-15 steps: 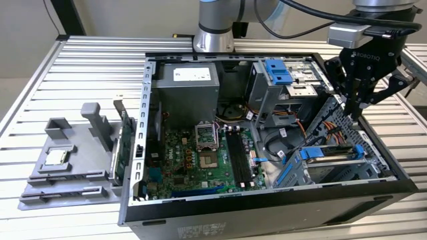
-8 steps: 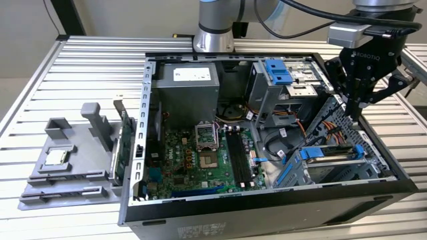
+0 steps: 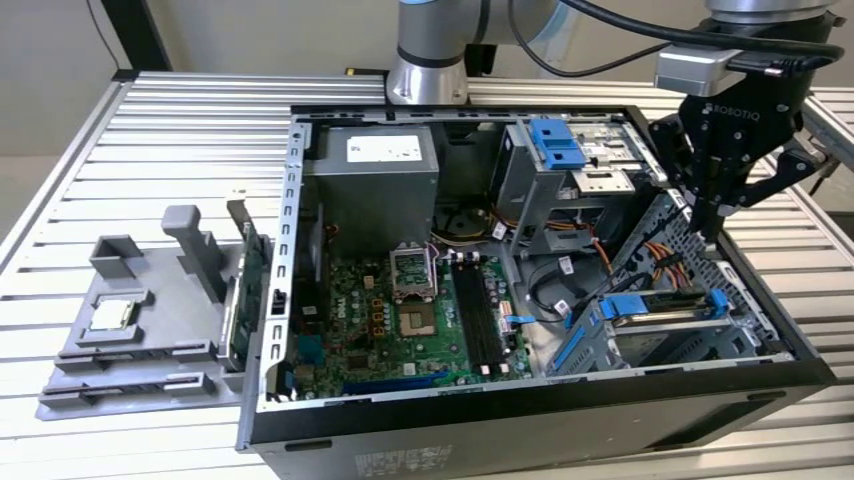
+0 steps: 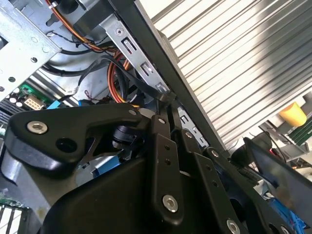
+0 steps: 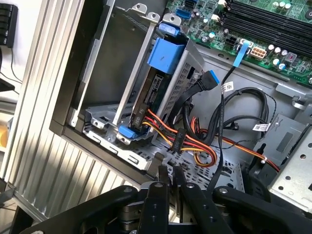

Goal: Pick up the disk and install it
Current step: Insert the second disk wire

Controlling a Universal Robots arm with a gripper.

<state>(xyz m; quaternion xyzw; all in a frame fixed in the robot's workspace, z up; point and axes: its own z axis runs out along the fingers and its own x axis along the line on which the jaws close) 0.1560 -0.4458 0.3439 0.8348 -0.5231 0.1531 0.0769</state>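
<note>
Blue plastic rails (image 3: 625,306) frame the disk (image 3: 661,303). It is slotted into the drive cage (image 3: 654,350) at the near corner of the open computer case (image 3: 534,405), on the exterior view's right. Whether it is pushed fully home cannot be told.

The hand (image 3: 709,222) hovers over the case's right wall, a little beyond the disk and apart from it. Its fingertips are closed on a thin black cable.

The step in hand looks like handling the black cable. To do it well, the closed fingertips should probably keep their hold on the cable. The cable should be led clear of the cage's edges so it does not snag. The orange and yellow cables (image 5: 195,148) lie just beside the cage and should be kept clear of the fingers.
</note>
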